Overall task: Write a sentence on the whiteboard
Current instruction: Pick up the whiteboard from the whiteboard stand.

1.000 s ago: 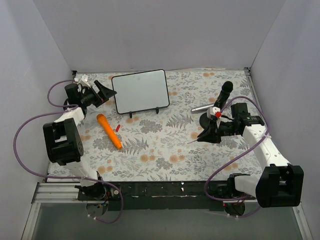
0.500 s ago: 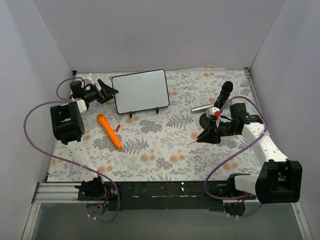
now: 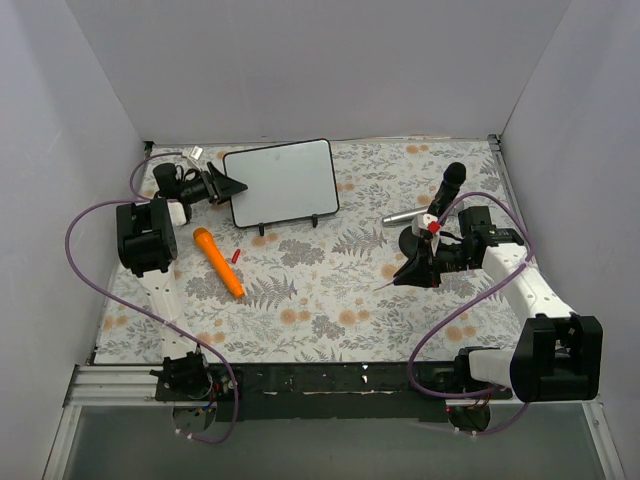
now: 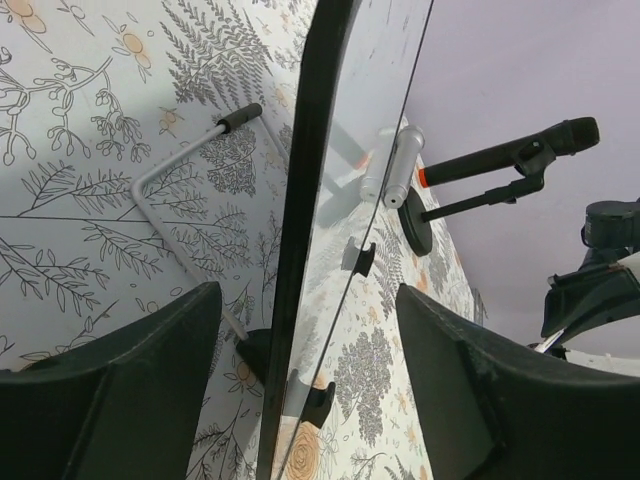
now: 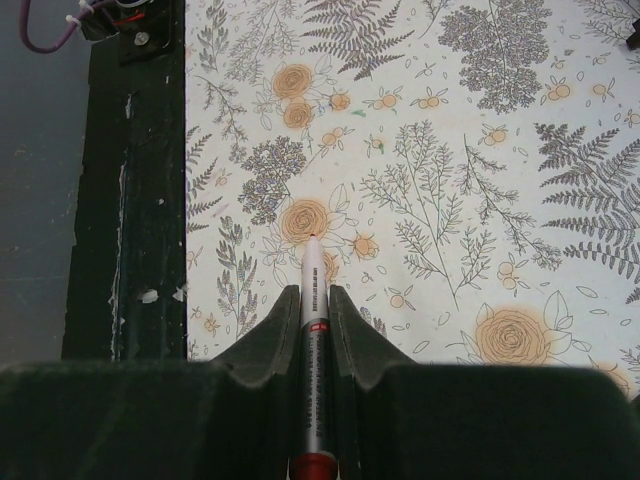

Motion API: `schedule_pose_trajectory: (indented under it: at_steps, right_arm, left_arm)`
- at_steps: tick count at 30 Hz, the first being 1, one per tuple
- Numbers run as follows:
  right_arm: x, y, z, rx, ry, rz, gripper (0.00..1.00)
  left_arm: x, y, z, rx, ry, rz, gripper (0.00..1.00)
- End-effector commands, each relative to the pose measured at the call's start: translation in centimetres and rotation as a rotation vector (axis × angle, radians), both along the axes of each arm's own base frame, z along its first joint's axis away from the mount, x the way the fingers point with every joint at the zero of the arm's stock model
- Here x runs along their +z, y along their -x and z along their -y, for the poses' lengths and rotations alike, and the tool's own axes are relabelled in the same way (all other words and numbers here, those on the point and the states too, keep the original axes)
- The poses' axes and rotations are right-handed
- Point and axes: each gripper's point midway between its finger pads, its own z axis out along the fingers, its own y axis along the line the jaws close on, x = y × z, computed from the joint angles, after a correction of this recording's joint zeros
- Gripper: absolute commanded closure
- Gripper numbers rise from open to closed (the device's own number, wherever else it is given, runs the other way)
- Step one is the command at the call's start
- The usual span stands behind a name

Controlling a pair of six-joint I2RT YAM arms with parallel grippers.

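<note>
Black-framed whiteboard (image 3: 280, 183): glossy, rounded corners, upright on wire stand (image 4: 185, 150) at rear of floral-print cloth (image 3: 320, 300). Vs 1 s ago, left gripper (image 3: 226, 186) has moved in to board's left edge. Jaws part-open, straddling frame, pads clear of it. Right gripper (image 3: 412, 265), front-right of board, clamped on slim marker (image 5: 313, 330). Orange tapered object (image 3: 218, 262) front-left of board. Pale plain walls.

Two arms out over the counter, one end effector open, one closed.
The left arm (image 3: 148, 240) reaches far left, its left end effector (image 3: 232, 186) level, jaws spread. The right arm (image 3: 520, 280) bends inward, its right end effector (image 3: 408, 272) tilted downward, clamping a marker (image 5: 314, 330).
</note>
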Motion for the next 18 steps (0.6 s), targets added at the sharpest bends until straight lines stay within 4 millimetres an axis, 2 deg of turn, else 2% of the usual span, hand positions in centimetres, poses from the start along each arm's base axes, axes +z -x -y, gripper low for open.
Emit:
schedule_pose_trajectory:
  at_steps: [1,3,4,7,9,10,11,16,18]
  right_arm:
    - [0.4,-0.1,0.0,-0.001,-0.013,-0.003,0.99]
    - [0.4,-0.1,0.0,-0.001,-0.012,-0.002,0.99]
    - [0.4,-0.2,0.0,-0.002,-0.011,0.000,0.99]
    - [0.4,-0.2,0.0,-0.003,-0.009,-0.001,0.99]
    - [0.3,-0.2,0.0,-0.003,-0.009,-0.003,0.99]
    - [0.3,-0.3,0.0,-0.003,-0.009,-0.001,0.99]
    - [0.2,-0.2,0.1,-0.004,-0.005,-0.005,0.99]
    - [0.3,-0.2,0.1,-0.005,-0.003,-0.002,0.99]
    - [0.3,-0.2,0.1,-0.005,-0.003,-0.001,0.99]
  left_arm:
    - [3.3,-0.4,-0.1,-0.057,0.033,0.115,0.34]
    - [3.3,-0.6,-0.3,-0.056,0.031,0.118,0.41]
    - [3.4,-0.7,-0.3,-0.055,0.031,0.121,0.52]
    - [3.5,-0.6,-0.2,-0.057,0.039,0.129,0.63]
    - [3.8,-0.7,-0.3,-0.055,0.046,0.135,0.74]
    - [4.0,-0.6,-0.3,-0.060,0.047,0.140,0.83]
    - [4.0,-0.6,-0.2,-0.060,0.047,0.147,1.00]
    - [5.7,-0.3,-0.2,-0.054,0.062,0.174,1.00]
    - [7.4,-0.1,-0.1,-0.055,0.070,0.219,1.00]
